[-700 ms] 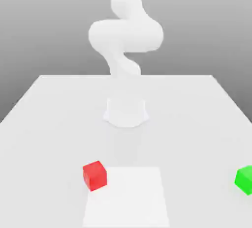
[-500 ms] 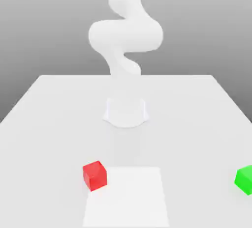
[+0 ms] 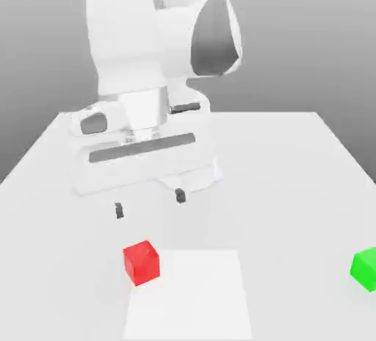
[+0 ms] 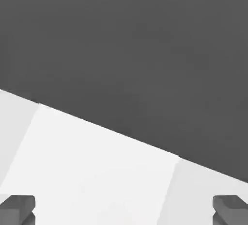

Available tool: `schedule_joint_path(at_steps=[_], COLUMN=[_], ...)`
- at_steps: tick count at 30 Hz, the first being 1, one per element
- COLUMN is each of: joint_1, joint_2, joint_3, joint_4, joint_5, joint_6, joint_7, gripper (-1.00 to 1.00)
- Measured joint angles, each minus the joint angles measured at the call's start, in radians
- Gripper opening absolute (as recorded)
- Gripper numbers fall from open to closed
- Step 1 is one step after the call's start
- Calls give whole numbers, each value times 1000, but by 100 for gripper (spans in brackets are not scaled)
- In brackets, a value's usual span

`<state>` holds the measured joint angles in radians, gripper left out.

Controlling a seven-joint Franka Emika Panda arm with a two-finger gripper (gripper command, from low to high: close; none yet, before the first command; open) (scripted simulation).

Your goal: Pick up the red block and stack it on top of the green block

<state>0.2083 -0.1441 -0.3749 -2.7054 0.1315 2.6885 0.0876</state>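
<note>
Claw (image 3: 150, 206) dropping into view, fingers spread wide, now hovering above and behind red block (image 3: 141, 262); green block (image 3: 364, 269) waiting, untouched.

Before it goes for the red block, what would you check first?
1. Gripper open: ok, its fingers stand wide apart.
2. Gripper empty: ok, nothing between the fingers.
3. Red block free on the table: ok, nothing touches it.
4. Gripper over the red block: not ok, it hangs above and behind it in the exterior view.
5. Green block top free: ok, it sits apart at the exterior view's right edge.
</note>
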Motion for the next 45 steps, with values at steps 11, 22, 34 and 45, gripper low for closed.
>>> schedule_joint_path(at_steps=[11, 22, 34, 45], joint_1=[-49, -120, -172, -104], joint_2=[171, 330, 378, 210], joint_3=[-12, 113, 181, 53], joint_4=[-89, -64, -62, -79], joint_5=[-105, 109, 167, -69], joint_6=[144, 269, 305, 174], joint_7=[-93, -249, -290, -120], gripper=[0, 0, -100, -100])
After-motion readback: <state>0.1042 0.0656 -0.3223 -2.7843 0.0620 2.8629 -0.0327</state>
